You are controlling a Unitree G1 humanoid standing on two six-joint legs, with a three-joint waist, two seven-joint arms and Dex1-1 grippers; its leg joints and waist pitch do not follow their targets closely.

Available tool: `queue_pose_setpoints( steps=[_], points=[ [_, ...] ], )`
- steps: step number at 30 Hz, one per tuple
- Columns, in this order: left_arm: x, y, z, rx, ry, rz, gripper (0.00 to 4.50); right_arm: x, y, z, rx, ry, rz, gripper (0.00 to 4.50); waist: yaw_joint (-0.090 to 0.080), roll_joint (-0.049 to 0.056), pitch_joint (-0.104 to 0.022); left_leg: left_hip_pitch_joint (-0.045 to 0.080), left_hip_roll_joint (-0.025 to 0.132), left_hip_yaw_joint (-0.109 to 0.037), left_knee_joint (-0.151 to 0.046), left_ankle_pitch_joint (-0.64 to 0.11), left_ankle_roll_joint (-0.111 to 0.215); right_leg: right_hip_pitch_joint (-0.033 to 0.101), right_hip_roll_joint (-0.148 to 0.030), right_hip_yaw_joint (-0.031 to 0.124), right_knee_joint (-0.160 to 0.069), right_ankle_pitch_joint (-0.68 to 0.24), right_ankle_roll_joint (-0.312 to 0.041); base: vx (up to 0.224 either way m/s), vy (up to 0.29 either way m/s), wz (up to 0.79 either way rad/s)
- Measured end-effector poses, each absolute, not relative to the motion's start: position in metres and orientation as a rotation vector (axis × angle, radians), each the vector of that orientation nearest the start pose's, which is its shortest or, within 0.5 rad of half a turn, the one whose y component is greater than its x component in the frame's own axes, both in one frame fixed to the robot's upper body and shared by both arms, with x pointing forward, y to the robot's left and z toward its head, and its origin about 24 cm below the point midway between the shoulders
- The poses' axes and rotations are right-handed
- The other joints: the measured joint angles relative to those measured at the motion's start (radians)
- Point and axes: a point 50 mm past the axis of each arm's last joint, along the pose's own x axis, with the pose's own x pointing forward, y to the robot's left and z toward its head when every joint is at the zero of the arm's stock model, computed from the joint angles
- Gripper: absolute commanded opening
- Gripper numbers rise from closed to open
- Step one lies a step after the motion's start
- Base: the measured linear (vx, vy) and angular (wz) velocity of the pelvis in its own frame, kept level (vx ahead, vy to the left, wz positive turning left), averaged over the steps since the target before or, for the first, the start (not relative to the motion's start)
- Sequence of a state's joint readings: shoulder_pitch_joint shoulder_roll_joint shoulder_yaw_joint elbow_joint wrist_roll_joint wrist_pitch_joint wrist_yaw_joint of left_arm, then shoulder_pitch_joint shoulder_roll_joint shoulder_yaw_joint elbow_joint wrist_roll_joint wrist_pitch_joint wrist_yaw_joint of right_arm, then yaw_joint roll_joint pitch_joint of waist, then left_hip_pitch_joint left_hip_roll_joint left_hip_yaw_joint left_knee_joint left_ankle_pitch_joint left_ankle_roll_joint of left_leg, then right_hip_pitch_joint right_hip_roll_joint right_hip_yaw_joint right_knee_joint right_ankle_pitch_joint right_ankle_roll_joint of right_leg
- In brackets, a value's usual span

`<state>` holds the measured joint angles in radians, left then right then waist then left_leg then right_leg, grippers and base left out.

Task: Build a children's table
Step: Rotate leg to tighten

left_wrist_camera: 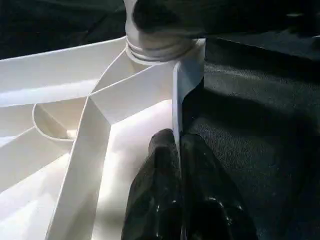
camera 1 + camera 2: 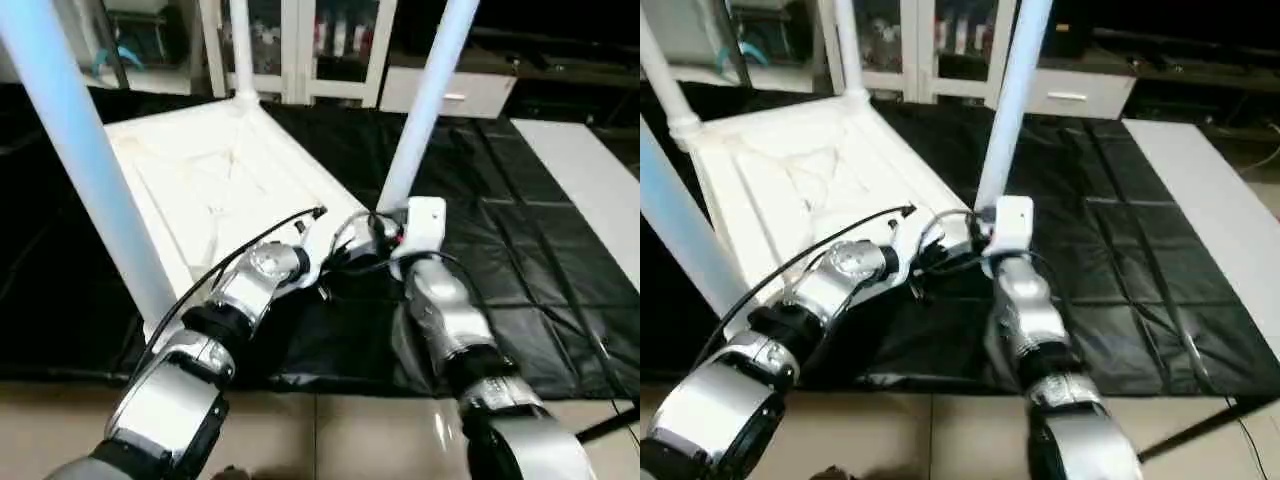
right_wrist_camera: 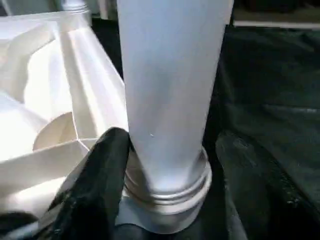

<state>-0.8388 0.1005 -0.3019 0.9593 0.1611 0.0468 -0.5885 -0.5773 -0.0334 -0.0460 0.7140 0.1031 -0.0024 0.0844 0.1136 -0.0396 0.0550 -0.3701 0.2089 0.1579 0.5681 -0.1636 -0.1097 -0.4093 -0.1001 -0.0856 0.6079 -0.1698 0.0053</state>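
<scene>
The white tabletop (image 2: 220, 180) lies upside down on the black-covered worktable (image 2: 520, 260), its ribbed underside facing up. Four white legs stand upright in its corner sockets: one near left (image 2: 90, 170), one at each far corner (image 2: 240, 50), one at the near right corner (image 2: 420, 110). My left gripper (image 1: 177, 145) is shut on the tabletop's thin rim wall (image 1: 182, 90), just beside that near right socket. My right gripper (image 2: 388, 235) sits at the base of the near right leg (image 3: 170, 100), right above its threaded collar (image 3: 170, 195).
White-framed cabinets (image 2: 300, 50) and a white drawer unit (image 2: 440, 92) stand behind the worktable. A white board (image 2: 590, 180) lies on the right side of the black cover. The worktable's front edge and tiled floor (image 2: 350, 430) are just below my forearms.
</scene>
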Motion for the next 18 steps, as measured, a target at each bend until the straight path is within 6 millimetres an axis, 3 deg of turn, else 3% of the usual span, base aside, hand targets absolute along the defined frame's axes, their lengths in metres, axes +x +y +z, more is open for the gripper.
queue_pose_setpoints(
  steps=[6,7,10,13,18],
  points=[
    [0.364,0.075,0.055,0.522,0.318,-0.898,0.00,0.321,-0.155,0.036,-0.003,0.181,0.247,3.12,0.000,0.000,0.000,0.002,0.000,0.003,-0.002,0.000,0.000,0.001,0.001,0.005,-0.002,0.000,0.001,0.000,0.000,0.00],
    [0.364,0.076,0.055,0.501,0.319,-0.902,0.28,0.309,-0.159,0.036,0.015,0.176,0.297,3.14,0.001,0.000,0.000,0.002,0.000,0.005,-0.004,0.000,0.000,0.001,0.001,0.006,-0.002,-0.001,0.001,0.000,0.000,0.00],
    [0.366,0.081,0.060,0.392,0.285,-0.877,0.59,0.291,-0.155,0.036,0.063,0.168,0.426,3.15,-0.002,-0.003,0.002,0.003,0.001,0.006,-0.006,0.000,0.000,0.000,0.007,0.011,-0.002,-0.004,0.007,0.000,0.000,0.00],
    [0.366,0.079,0.068,0.341,0.225,-0.905,0.84,0.284,-0.153,0.042,0.063,0.151,0.499,3.15,0.000,-0.004,0.002,0.002,0.002,0.006,-0.007,0.000,0.000,-0.001,0.007,0.013,-0.002,-0.003,0.007,0.000,0.000,0.00],
    [0.368,0.092,0.091,0.289,0.104,-0.911,1.16,0.273,-0.153,0.043,0.064,0.180,0.574,3.15,-0.001,-0.006,0.002,0.002,0.002,0.009,-0.003,-0.001,0.002,-0.005,0.007,0.017,-0.003,0.000,0.002,0.000,0.000,0.00]
  ],
)
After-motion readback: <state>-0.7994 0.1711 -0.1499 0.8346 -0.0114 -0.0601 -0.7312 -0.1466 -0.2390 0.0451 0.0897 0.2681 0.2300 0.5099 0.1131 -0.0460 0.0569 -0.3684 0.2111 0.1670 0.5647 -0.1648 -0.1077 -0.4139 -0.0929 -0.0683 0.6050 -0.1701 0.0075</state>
